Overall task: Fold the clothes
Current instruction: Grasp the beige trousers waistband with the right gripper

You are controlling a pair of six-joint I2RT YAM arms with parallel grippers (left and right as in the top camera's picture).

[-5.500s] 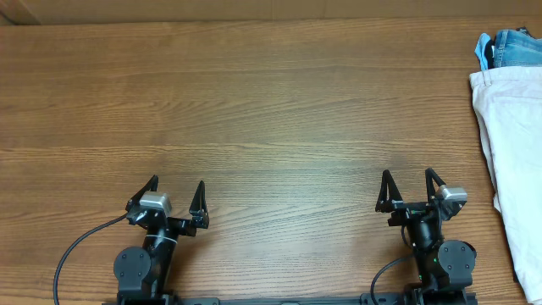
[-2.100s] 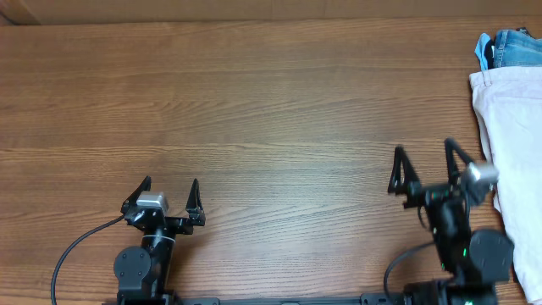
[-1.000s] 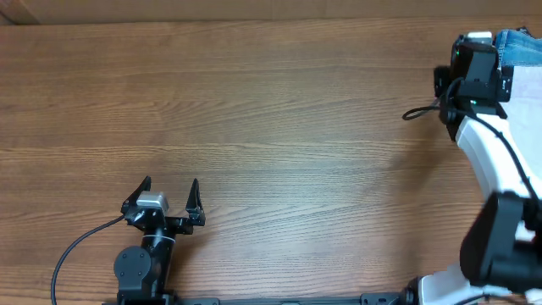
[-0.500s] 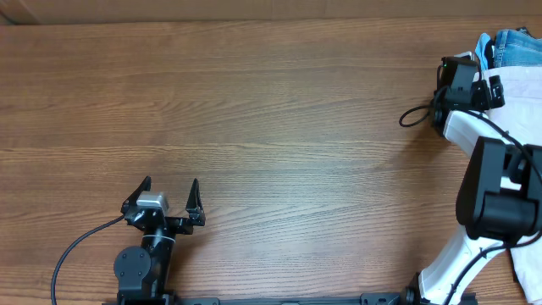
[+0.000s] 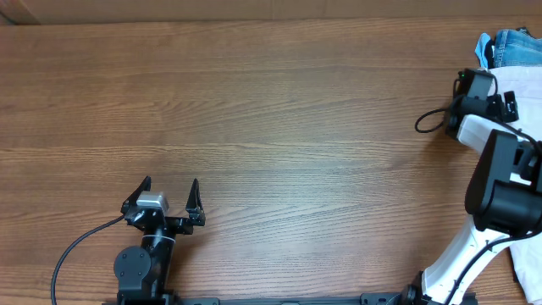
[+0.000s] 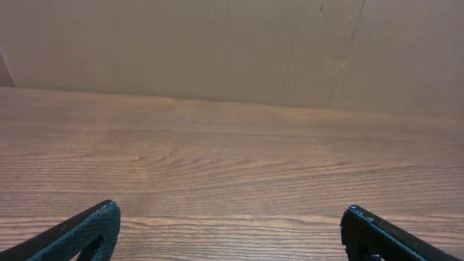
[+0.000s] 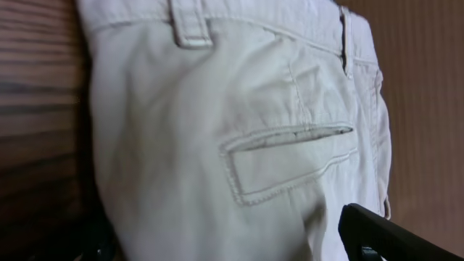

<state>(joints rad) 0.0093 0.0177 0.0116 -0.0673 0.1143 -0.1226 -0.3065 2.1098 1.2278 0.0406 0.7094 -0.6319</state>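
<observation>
While the right arm (image 5: 508,186) stands stretched along the right edge, bench (image 5: 254,102): brown wood grain, wide and flat under both arms.
Right arm: white and black links running from the front right corner up toward the far right corner, black wrist over the cloth.
Shorts (image 7: 217,109): light beige, lying flat at the right edge near the far right corner, back side up; from overhead, largely covered by the arm.
Jeans (image 5: 515,42): blue denim, in the far right corner, just beyond the shorts.
Left claw (image 5: 171,188): near the front edge, left of middle, fingers spread wide, only bare wood between them.
Right claw (image 7: 225,250): low over the shorts, fingers apart, fabric lying flat between them, not gripped.
Welt pocket (image 7: 290,156): stitched slit, right there ahead of the claw.
Belt loop (image 7: 192,29): on the waistband, beyond the pocket.
</observation>
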